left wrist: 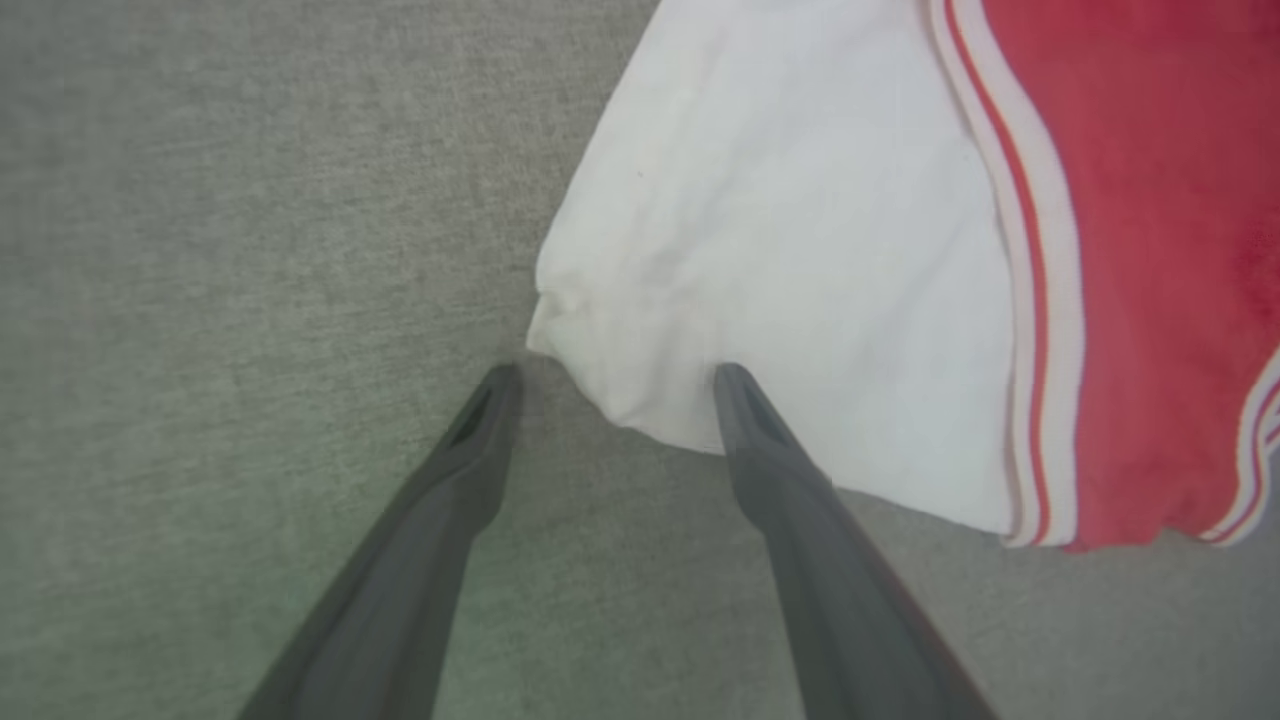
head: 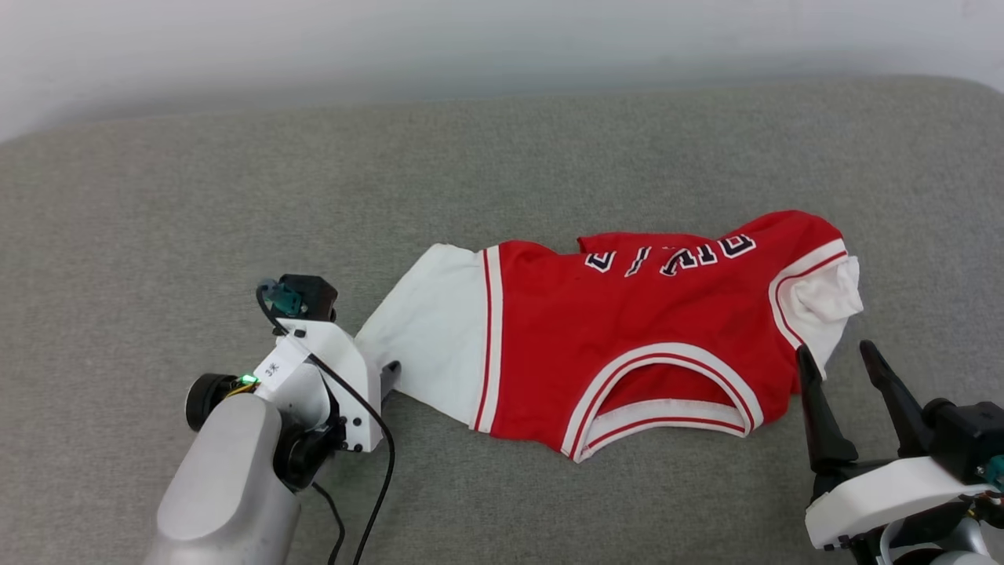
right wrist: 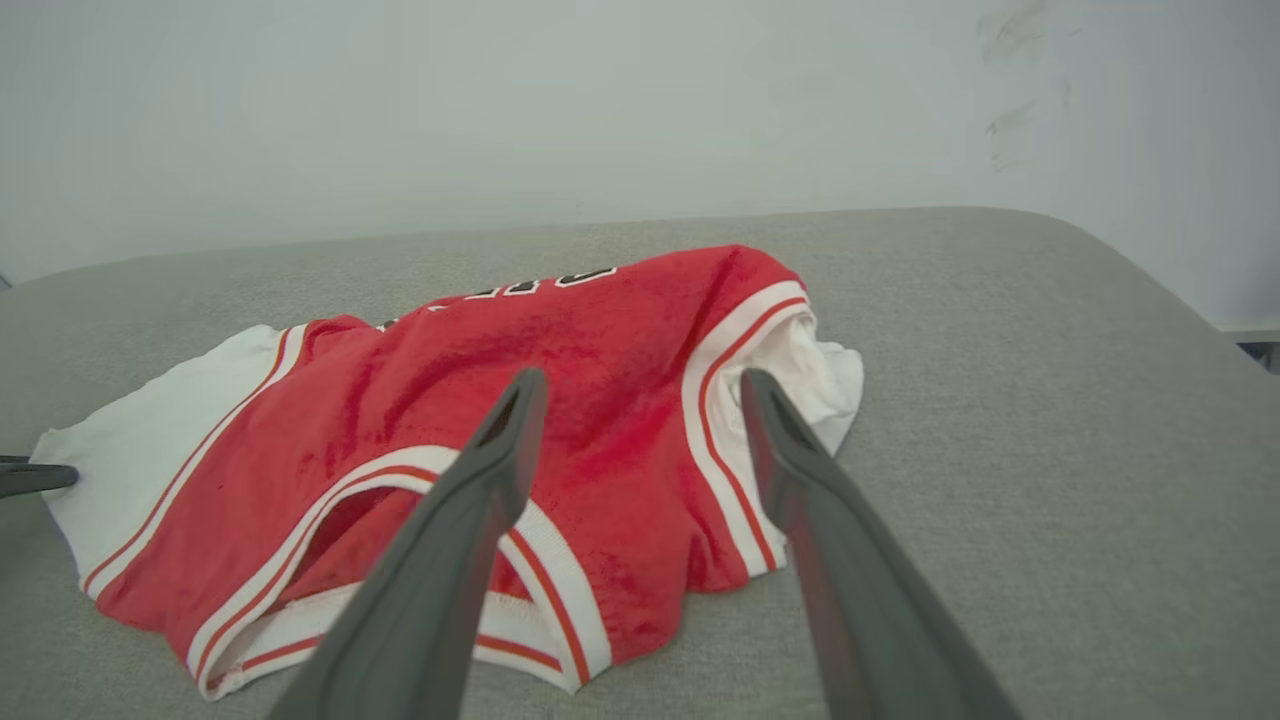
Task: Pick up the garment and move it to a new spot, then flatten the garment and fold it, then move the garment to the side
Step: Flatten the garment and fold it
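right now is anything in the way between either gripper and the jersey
Nothing visible. The left gripper, open, has its fingertips at the corner of one white sleeve of the jersey. The right gripper, open, is raised above the table near the other sleeve.

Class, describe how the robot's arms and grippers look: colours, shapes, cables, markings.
The left gripper and right gripper each have two tapering dark grey fingers on white housings. The left forearm is rounded silver, with a black cable, a green light and a printed label.
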